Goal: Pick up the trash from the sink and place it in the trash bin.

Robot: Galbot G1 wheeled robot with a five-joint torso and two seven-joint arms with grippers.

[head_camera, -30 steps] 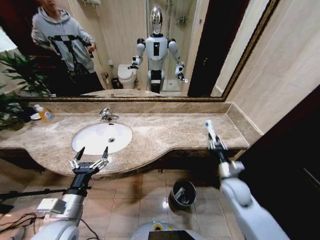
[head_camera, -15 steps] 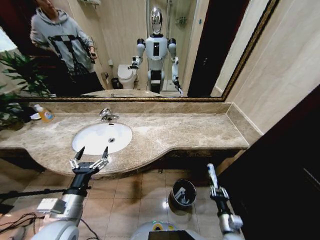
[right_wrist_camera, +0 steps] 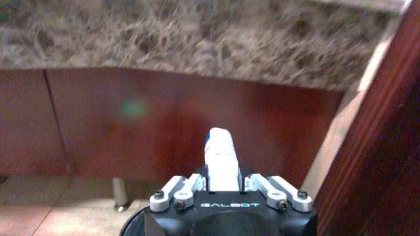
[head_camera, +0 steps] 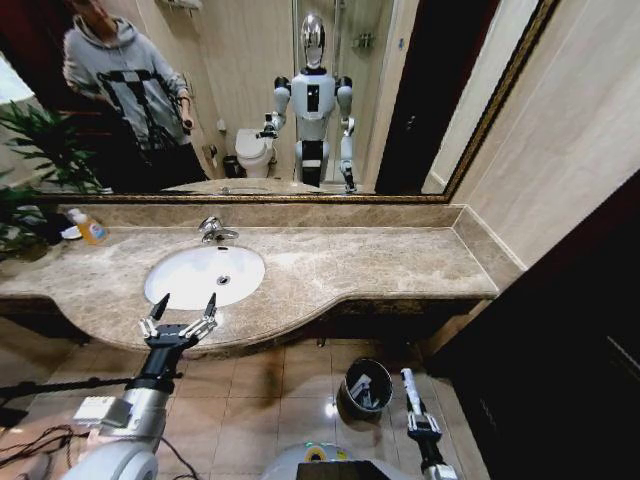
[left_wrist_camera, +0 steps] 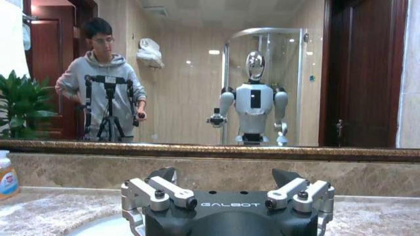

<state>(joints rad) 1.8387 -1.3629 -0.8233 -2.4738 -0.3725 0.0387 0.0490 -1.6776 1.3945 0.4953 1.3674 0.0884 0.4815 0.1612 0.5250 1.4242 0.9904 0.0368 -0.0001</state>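
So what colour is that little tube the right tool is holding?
White, with a bit of blue along one edge of the tube; the right wrist view shows it best.

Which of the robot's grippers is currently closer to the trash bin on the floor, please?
Right. The right gripper, holding a white tube, is beside the trash bin; the left gripper is open over the counter edge by the sink.

The right gripper (right_wrist_camera: pixel 222 183) is closed around a white tube (right_wrist_camera: pixel 221 158), which stands straight out beyond its fingers with a touch of blue along one edge. Ahead of the tube is a dark red-brown cabinet front (right_wrist_camera: pixel 164 123), with the speckled brown marble counter edge (right_wrist_camera: pixel 196 39) above it.
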